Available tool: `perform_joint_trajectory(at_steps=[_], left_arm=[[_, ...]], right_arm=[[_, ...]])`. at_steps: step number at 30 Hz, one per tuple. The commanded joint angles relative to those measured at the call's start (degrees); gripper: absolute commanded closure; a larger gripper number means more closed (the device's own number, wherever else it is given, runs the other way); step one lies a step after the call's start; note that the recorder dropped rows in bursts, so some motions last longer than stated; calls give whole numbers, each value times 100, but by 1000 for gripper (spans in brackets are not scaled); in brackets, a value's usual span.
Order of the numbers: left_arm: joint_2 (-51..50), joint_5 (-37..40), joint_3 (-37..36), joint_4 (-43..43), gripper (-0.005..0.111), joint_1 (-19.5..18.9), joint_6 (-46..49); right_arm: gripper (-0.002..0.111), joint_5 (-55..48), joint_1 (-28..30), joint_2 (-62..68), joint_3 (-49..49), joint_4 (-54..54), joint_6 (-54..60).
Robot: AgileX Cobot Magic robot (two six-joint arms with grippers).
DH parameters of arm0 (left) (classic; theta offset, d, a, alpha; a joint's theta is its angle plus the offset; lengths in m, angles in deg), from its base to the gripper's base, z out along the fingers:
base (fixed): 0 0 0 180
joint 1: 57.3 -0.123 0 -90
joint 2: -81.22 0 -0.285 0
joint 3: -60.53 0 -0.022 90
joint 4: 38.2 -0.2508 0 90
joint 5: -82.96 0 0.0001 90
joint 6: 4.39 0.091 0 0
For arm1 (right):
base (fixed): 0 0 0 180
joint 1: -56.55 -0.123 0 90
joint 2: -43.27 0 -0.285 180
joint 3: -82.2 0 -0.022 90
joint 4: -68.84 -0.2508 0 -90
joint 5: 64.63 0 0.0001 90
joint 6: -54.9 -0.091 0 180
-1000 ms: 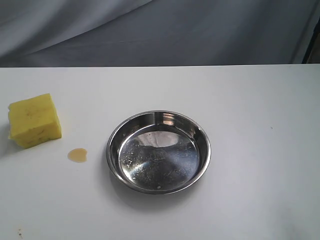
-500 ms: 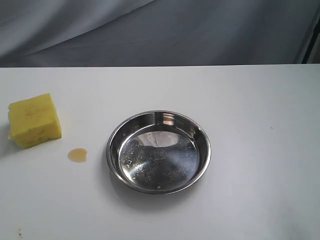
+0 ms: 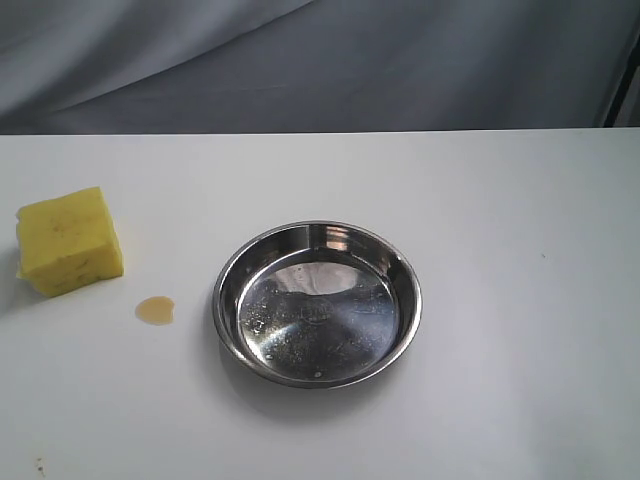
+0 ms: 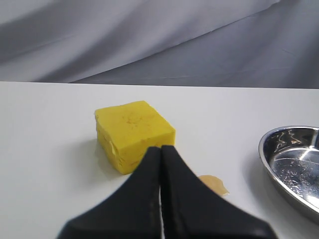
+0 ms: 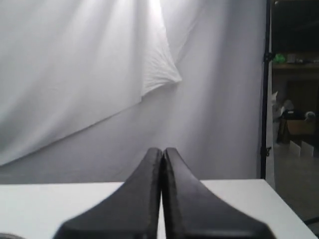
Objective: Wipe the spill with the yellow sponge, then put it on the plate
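Observation:
The yellow sponge [image 3: 70,241] lies on the white table at the far left, and the left wrist view shows the sponge [image 4: 133,134] too. A small amber spill [image 3: 155,310] sits just right of and nearer than it; in the left wrist view the spill [image 4: 215,183] is partly behind a finger. The steel plate [image 3: 232,272] stands mid-table, holding nothing. My left gripper [image 4: 160,148] is shut and holds nothing, short of the sponge. My right gripper [image 5: 162,150] is shut and faces the backdrop. Neither gripper shows in the exterior view.
A grey cloth backdrop [image 3: 320,60] hangs behind the table's far edge. The plate's rim [image 4: 271,164] also shows in the left wrist view. A dark stand [image 5: 266,89] and shelving are off the table's right end.

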Motion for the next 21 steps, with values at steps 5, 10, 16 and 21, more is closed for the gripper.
perform_joint_trajectory(at_steps=[5, 10, 16, 21], left_arm=[[21, -62, -26, 1, 107, 29, -8], [21, -62, -26, 1, 107, 29, -8], [21, -62, -26, 1, 107, 29, -8], [21, -62, -26, 1, 107, 29, -8]], right_arm=[[108, 1018, -8, -13, -16, -821, -456], [108, 1169, -8, -13, -16, -956, -560], [108, 1132, -8, -13, -16, -956, -550], [108, 1026, -8, -13, -16, -956, -498]])
